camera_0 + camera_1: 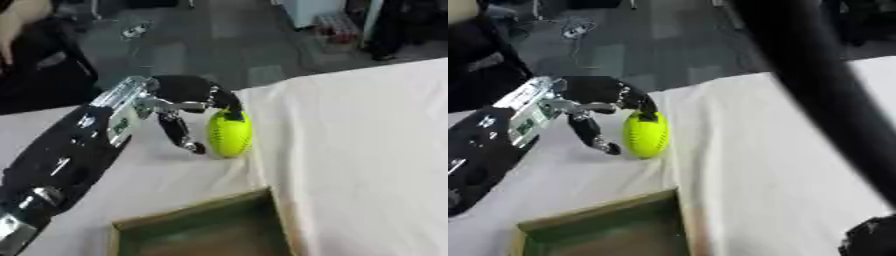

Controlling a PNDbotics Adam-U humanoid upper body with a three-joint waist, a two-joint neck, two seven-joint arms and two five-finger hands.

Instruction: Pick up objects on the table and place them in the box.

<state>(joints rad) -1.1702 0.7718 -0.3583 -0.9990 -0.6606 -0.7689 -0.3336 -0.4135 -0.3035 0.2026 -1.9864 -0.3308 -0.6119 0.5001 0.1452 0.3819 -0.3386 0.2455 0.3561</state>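
Ball first: a bright yellow-green ball [230,134] sits on the counter [367,150], which has a white cloth over it. The ball is round, like a softball. It is near the far edge of the counter, just past a fold in the cloth.

On the left side, the robot's black and silver arm comes in from the lower corner and reaches up to the ball. The left hand [179,95] is at the ball now. Its fingers [229,107] curl down and touch the top of the ball, and the thumb [179,132] hangs down just beside the ball's left side. So the fingers are bent round the ball, and the ball's bottom looks to rest on the cloth.

Near the bottom sits the box [188,215], with a tan rim and a green inside. It is close to the ball but not touching it.

On the right, the right hand [872,237] shows only as a dark shape in the low corner. I cannot tell how its fingers are.
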